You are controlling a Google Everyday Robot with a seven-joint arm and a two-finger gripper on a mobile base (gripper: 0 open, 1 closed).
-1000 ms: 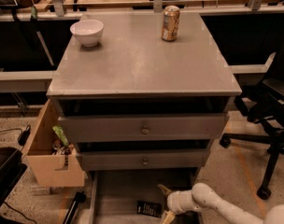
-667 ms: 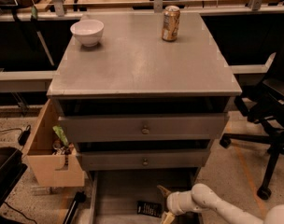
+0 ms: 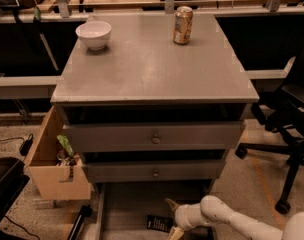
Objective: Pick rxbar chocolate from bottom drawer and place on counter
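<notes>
- The rxbar chocolate (image 3: 157,223) lies flat on the floor of the open bottom drawer (image 3: 129,204), just left of the end effector (image 3: 172,217). Its near end seems to sit between the two spread fingertips.
- The end effector is released. One tan fingertip (image 3: 169,203) points up past the bar's far side, the other is low at the picture's bottom edge, and nothing is gripped between them.
- Compared with a second ago, the end effector has crept slightly left toward the bar. The bar itself has not shifted in the drawer.
- That suggests the approach is nearly finished and closing on the bar is the step in hand. Lifting and placing are still to come.
- Whether the lower fingertip reaches the drawer floor cannot be told, as it is cut off at the frame edge.
- Just above the end effector are two closed drawer fronts (image 3: 154,136), which the arm must clear when it draws back.
- Well above lies the tabletop (image 3: 152,74), with a white bowl (image 3: 93,34) at its far left and a soda can (image 3: 183,25) at its far middle. The broad near part is where I judge the bar could go.
- Up and to the left stands a cardboard box (image 3: 52,171).
</notes>
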